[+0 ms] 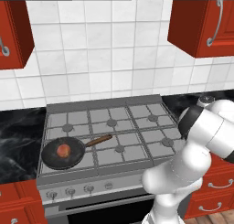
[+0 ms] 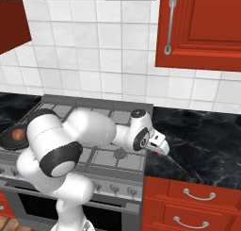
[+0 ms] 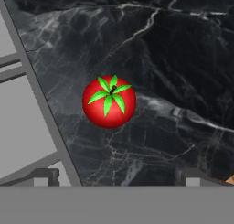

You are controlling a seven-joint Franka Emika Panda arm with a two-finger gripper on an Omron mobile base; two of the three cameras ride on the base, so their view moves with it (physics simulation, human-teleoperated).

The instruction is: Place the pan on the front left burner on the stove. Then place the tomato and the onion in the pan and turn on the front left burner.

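Observation:
The black pan (image 1: 63, 153) with its wooden handle (image 1: 98, 140) rests on the stove (image 1: 151, 141) at the front left, covering the front left burner. The orange-brown onion (image 1: 64, 150) lies inside the pan (image 2: 10, 139). On the black counter just right of the stove sits the glossy red tomato (image 3: 109, 101) with a green stem. My gripper (image 3: 118, 177) hangs above it, open, its fingertips (image 3: 45, 175) wide apart and empty. In the right base view the hand (image 2: 157, 143) reaches over the counter's left end.
The stove's metal edge (image 3: 41, 104) runs beside the tomato on the left. Black marble counter (image 2: 202, 140) stretches to the right, with red drawers (image 2: 197, 197) below and red wall cabinets (image 2: 202, 27) above. Knobs (image 1: 70, 191) line the stove front.

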